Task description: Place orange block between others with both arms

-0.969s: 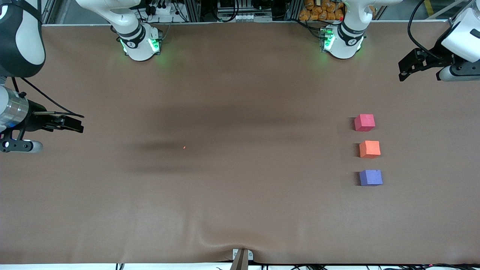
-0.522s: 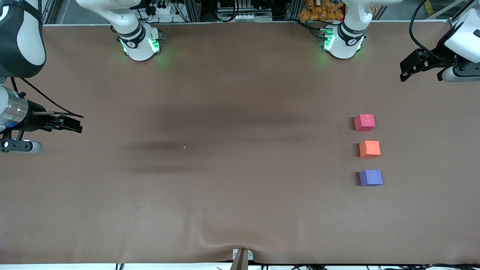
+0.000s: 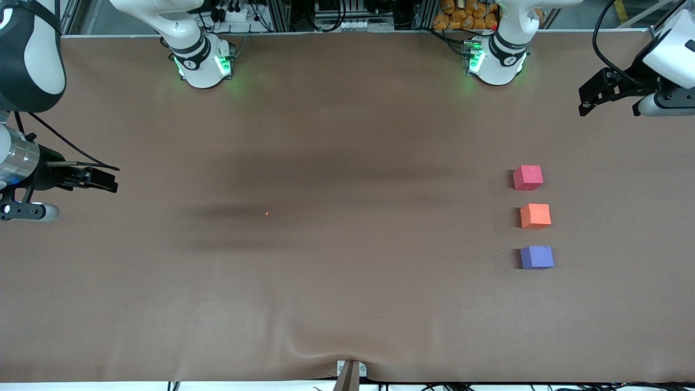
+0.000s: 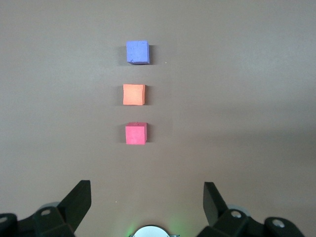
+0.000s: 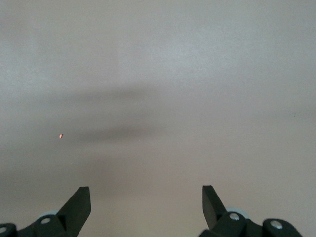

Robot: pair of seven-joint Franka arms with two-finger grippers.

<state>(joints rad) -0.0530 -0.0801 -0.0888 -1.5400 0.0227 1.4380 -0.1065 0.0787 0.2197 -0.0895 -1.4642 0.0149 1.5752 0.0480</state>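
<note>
Matt foam-like orange block (image 3: 535,216), matt pinkish-red cube (image 3: 528,177) and purple-blue cube (image 3: 537,257), brown cloth-like table cover (image 3: 347,282) looked wrinkled, glossy white plastic arms (image 3: 198,54)

- Brown table cover (image 3: 347,304) spans the whole surface, with a wrinkle at its 6 o'clock edge.
- Tiny orange speck (image 3: 266,213) lies on the cover, toward 9 o'clock from its middle.
- Small metal bracket (image 3: 351,370) sits at the 6 o'clock edge.
</note>
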